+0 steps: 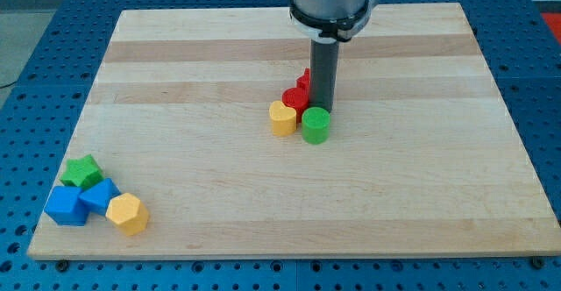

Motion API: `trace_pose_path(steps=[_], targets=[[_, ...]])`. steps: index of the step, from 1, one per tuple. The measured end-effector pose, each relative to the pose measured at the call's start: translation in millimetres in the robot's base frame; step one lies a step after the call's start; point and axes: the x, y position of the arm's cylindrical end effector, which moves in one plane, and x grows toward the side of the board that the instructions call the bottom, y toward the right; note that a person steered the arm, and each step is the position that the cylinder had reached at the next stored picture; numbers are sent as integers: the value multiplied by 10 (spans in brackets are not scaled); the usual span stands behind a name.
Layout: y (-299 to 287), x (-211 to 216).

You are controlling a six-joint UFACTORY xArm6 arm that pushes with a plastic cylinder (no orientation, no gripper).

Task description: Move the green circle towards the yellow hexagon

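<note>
A dark rod hangs over the middle of the wooden surface [219,177], my tip [323,107] down just behind the green circle [316,125], at its 12 o'clock and apparently touching it. No claw shows on this arm, so no grip state can be told. A yellow heart-like block [282,117] sits just beside the green circle at its 9 o'clock, with red blocks [296,97] packed at 11 o'clock beside the rod. The yellow hexagon [127,213] lies well apart at 8 o'clock, near the surface's lower left corner, touching the nearer of two blue blocks [81,202] below a green star [81,172].
</note>
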Motion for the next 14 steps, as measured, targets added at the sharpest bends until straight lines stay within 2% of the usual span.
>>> trace_pose_path(steps=[2,4,5,7,8,10,11,14], targets=[[160,436],[330,697],[106,676],[-122,308],[-205,405],[-217,987],[-185,1135],[-715,1200]])
